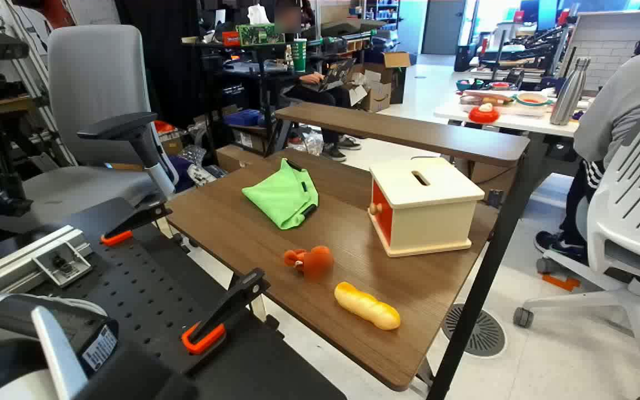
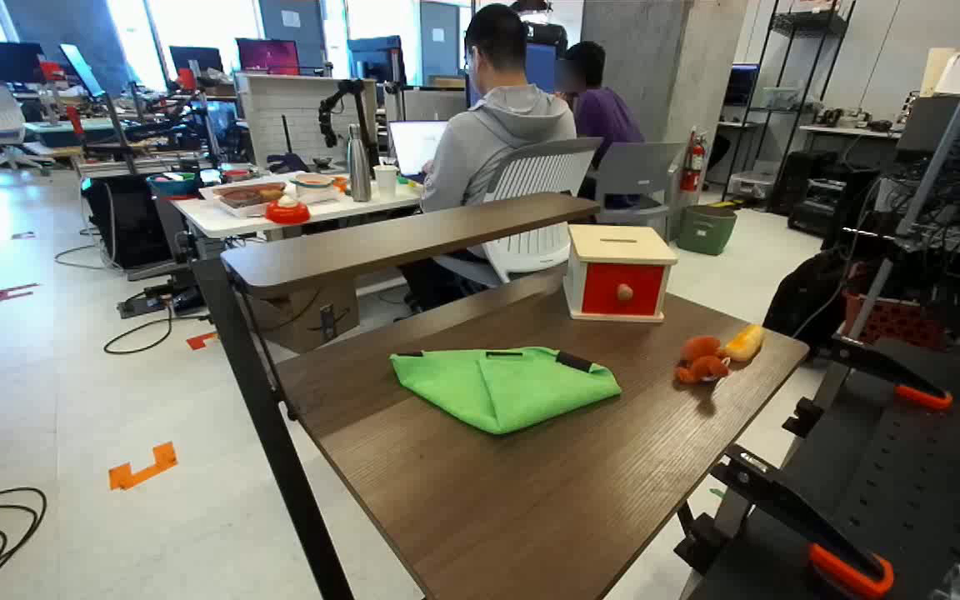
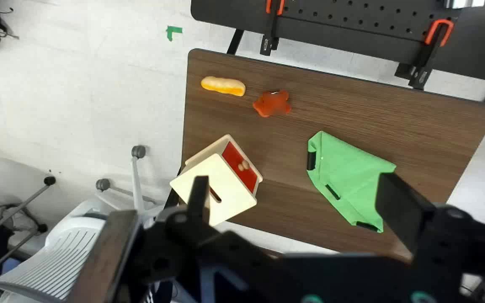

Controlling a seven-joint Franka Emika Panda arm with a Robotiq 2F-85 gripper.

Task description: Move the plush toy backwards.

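Note:
The small orange-red plush toy (image 1: 314, 262) lies on the brown table (image 1: 231, 222) near its edge on the black perforated board's side. It also shows in an exterior view (image 2: 702, 368) and in the wrist view (image 3: 273, 103). My gripper (image 3: 294, 185) is open and empty, with its two black fingers wide apart in the wrist view. It is high above the table, and nothing is between the fingers. The toy appears beyond the fingertips in the wrist view. The gripper itself is not seen in the exterior views.
A yellow bread-shaped toy (image 1: 367, 306) lies beside the plush toy. A wooden box with a red drawer (image 1: 425, 205) and a folded green cloth (image 1: 285, 194) are on the table. A raised shelf (image 2: 413, 242) runs along one table side. Clamps (image 1: 225, 311) sit on the black board.

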